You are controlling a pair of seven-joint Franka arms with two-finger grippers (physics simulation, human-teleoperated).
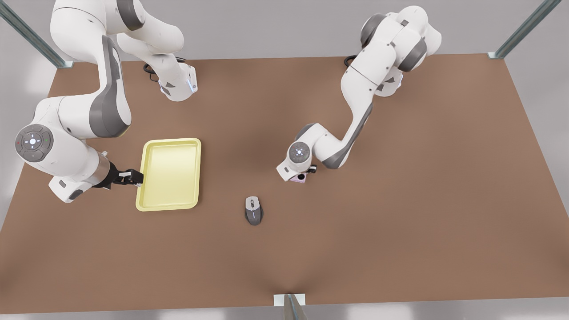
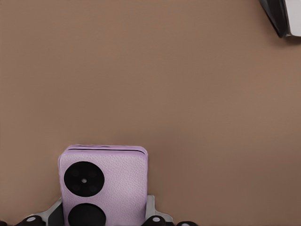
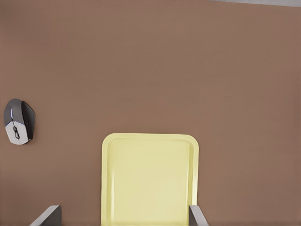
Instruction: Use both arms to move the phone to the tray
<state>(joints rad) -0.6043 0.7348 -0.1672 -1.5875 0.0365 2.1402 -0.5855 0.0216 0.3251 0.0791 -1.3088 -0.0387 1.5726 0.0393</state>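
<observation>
Surface [image 1: 400,200]: brown | tray [image 1: 170,174]: pale yellow, flat near one side edge | right end effector [image 1: 133,177]: open at tray's long rim | left end effector [image 1: 302,174]: mid-surface, fingers [image 2: 153,214] gripping phone [image 2: 106,186] | mouse [image 1: 254,210]: grey, between tray and phone, nearer the front edge

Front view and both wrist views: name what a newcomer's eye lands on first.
The pale yellow rectangular tray lies on the brown table at the front view's left, the right gripper at its edge. Toward the right, the left gripper is at the small pink-lilac flip phone. A grey computer mouse lies between.
</observation>
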